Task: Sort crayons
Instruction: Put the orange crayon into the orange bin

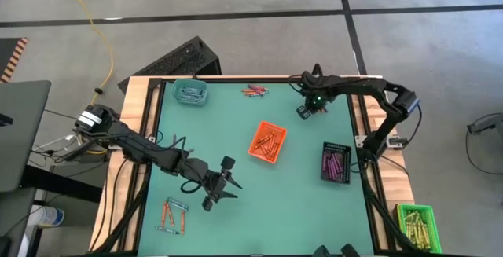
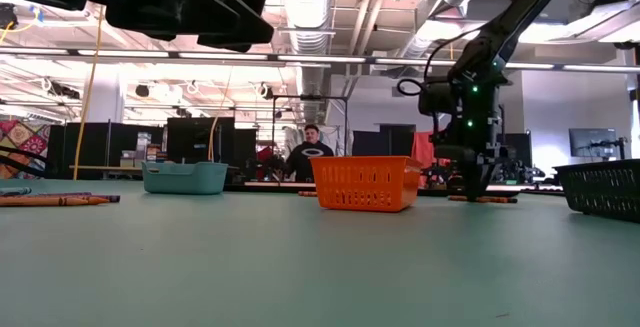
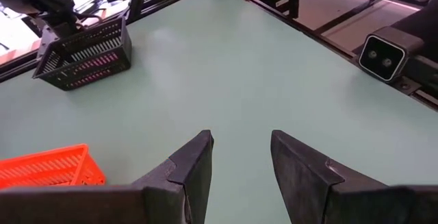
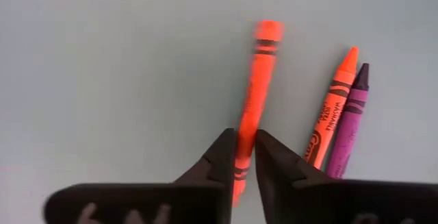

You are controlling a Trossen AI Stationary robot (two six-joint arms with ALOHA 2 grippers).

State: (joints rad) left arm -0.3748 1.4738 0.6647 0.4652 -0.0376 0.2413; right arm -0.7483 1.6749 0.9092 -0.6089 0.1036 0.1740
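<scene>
right gripper (image 4: 245, 157): upper right of the high view, low over the table; its fingers are pinched on an orange crayon (image 4: 254, 94), most likely to carry it to its own colour
orange crayon: held near one end, so most of it sticks out past the fingertips; i cannot tell if it is off the table yet
spare crayons: one more orange (image 4: 331, 112) and a purple one (image 4: 350, 116) lie side by side just beside the held one, not yet sorted
left gripper (image 3: 241, 157): lower left of middle in the high view; fingers apart, nothing between them; it looks like it is waiting
orange tray (image 1: 268, 142): middle of the high view, orange crayons inside; likely where the held one belongs
black tray (image 1: 336, 163): right of the orange tray; holds the purple ones
teal tray (image 1: 190, 92): upper left; holds the blue ones
loose piles: some at top middle (image 1: 254, 91), some at lower left (image 1: 174, 214), not yet sorted
</scene>
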